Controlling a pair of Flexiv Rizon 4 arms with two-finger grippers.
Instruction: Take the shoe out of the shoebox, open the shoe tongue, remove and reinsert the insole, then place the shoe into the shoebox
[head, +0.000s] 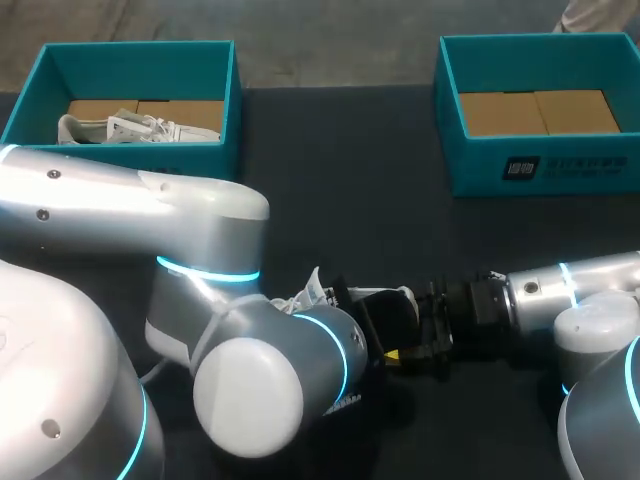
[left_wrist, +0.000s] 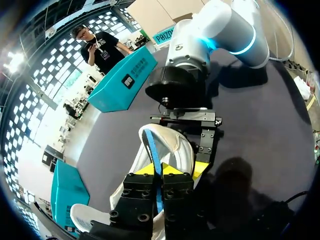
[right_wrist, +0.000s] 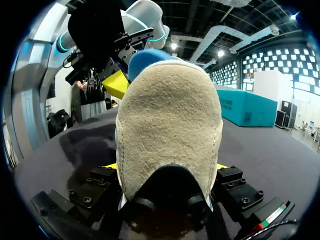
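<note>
Left gripper (left_wrist: 159, 170) pinches the blue insole (left_wrist: 151, 147), fingertips together on it, where it stands up out of the pale shoe (left_wrist: 175, 150). Right gripper (right_wrist: 167, 167) has the shoe's suede end between its fingers. The shoe is over the near middle of the table (head: 350, 180), well apart from the far left shoebox (head: 228, 100) and the far right shoebox (head: 470, 165).

Right wrist view: the heel of the shoe (right_wrist: 170, 130) fills the frame and masks the right gripper's pads, leaving only yellow slivers at either side. Left wrist view: the left gripper (left_wrist: 159, 169) pinches the blue insole (left_wrist: 151, 150), whose lower length is hidden behind the black finger mounts. Head view: the left arm (head: 250, 370) covers this gripper and nearly all of the shoe. The front wall of the left shoebox (head: 140, 160) hides the base of a second shoe (head: 120, 128), and the right shoebox (head: 540, 170) is cut by the frame edge.
</note>
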